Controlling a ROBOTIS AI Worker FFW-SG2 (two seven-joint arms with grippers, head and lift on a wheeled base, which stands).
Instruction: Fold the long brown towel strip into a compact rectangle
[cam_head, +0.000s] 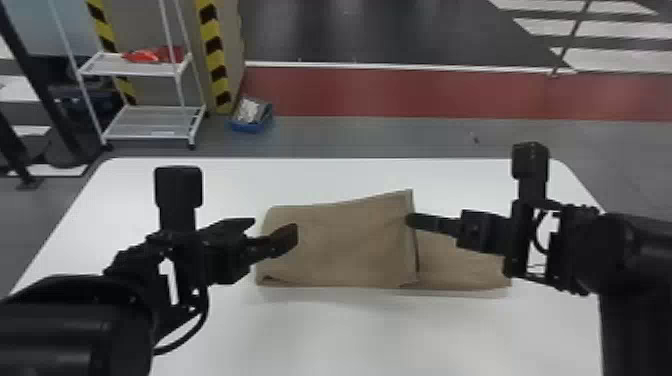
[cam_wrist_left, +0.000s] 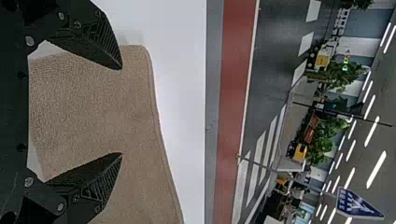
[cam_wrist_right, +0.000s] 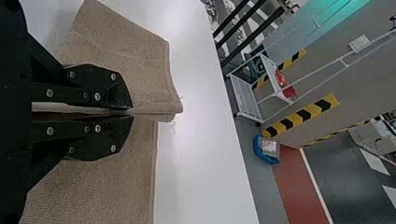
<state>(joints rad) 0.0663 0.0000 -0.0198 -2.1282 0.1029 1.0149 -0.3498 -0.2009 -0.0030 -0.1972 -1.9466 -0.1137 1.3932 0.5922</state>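
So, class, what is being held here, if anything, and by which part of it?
The right gripper pinches the towel by the right edge of its folded-over layer; the open left gripper holds nothing.

By a white counter (cam_head: 350, 332) with rounded far corners, the brown towel strip (cam_head: 345, 247) is supported near the middle, its left part topped by a folded-over layer, its right end spread flat.

- The towel strip (cam_head: 340, 245) is brown, the table (cam_head: 350, 335) white.
- Left gripper (cam_head: 274, 226) and right gripper (cam_head: 412, 220) are black.
- Slanted black-and-yellow stripes mark the corner guard (cam_head: 215, 55).
- The rack (cam_head: 150, 123) is white, the bin (cam_head: 251, 126) blue.
- Red bands the gray floor (cam_head: 350, 136).
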